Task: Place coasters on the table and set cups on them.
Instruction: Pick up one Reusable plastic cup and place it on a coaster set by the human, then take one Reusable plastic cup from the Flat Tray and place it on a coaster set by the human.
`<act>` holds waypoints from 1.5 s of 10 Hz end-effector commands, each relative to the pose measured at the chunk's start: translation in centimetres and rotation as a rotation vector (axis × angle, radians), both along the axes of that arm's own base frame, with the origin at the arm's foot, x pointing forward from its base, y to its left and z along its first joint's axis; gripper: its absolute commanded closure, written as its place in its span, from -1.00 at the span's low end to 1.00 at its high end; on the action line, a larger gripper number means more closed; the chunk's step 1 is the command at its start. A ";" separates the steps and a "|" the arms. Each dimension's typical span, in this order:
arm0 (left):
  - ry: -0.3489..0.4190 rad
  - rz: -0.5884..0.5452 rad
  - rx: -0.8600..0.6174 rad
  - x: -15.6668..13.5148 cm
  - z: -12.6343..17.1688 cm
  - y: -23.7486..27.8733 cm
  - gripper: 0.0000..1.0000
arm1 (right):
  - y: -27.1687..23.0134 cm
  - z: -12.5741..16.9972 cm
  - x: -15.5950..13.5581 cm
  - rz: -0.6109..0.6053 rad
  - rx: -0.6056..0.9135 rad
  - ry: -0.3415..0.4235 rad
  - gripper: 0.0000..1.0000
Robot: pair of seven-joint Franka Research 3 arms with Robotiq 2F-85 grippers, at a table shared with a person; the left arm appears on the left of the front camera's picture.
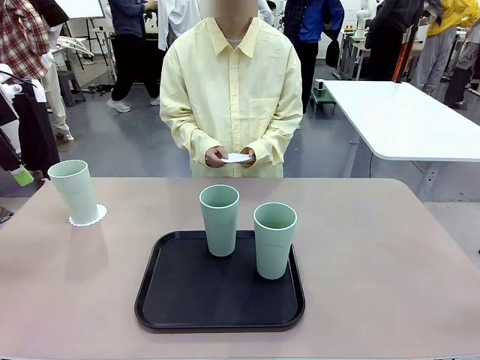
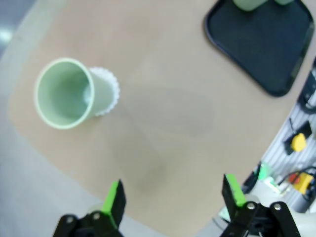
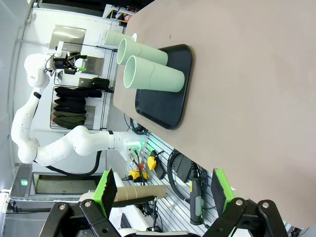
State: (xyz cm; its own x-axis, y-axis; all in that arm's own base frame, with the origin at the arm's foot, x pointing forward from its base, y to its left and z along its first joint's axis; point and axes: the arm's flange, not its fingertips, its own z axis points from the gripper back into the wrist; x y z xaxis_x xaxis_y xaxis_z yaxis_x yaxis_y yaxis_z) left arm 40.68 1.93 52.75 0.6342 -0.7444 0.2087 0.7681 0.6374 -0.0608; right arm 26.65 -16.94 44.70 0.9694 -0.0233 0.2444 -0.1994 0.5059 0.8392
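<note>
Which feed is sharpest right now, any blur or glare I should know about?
Front view: sharp, evenly lit, no strong glare on the black tray. Left wrist view: soft throughout; the doily under the cup looks smeared. Right wrist view: crisp, but rolled sideways.

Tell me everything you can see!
Cups: three, pale green; one on a coaster at the table's left, two on the tray.
Coasters: two, white; one under the left cup, one in the person's hands.
Tray: one, black, middle of the table.
Table: one, beige-pink, under everything.
White table: one, behind on the right.
Person: one, yellow shirt, far side.
Robot's left hand: one, open, empty.
Robot's right hand: one, open, empty.
</note>
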 end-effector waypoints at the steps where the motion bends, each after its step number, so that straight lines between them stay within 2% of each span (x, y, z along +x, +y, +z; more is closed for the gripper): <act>1: 0.002 -0.006 0.019 -0.3 -0.1 -0.1 -1.00 | -0.1 0.0 0.2 0.000 0.022 -0.016 -1.00; 11: 0.001 -0.009 0.004 0.0 0.0 0.0 -1.00 | -0.1 0.0 0.2 0.000 0.022 -0.016 -1.00; 12: -0.042 0.166 0.030 -0.7 0.6 -1.1 -1.00 | -0.1 0.0 0.2 0.000 0.022 -0.016 -1.00; 13: -0.123 0.340 0.039 -1.5 1.3 -1.7 -1.00 | -0.1 0.0 0.2 0.000 0.022 -0.016 -1.00; 14: -0.137 0.490 -0.032 -2.7 0.2 -1.6 -1.00 | -0.1 0.0 0.2 0.000 0.022 -0.016 -1.00; 15: -0.107 0.555 -0.077 -3.4 -0.5 -1.3 -1.00 | -0.1 0.0 0.2 0.000 0.022 -0.016 -1.00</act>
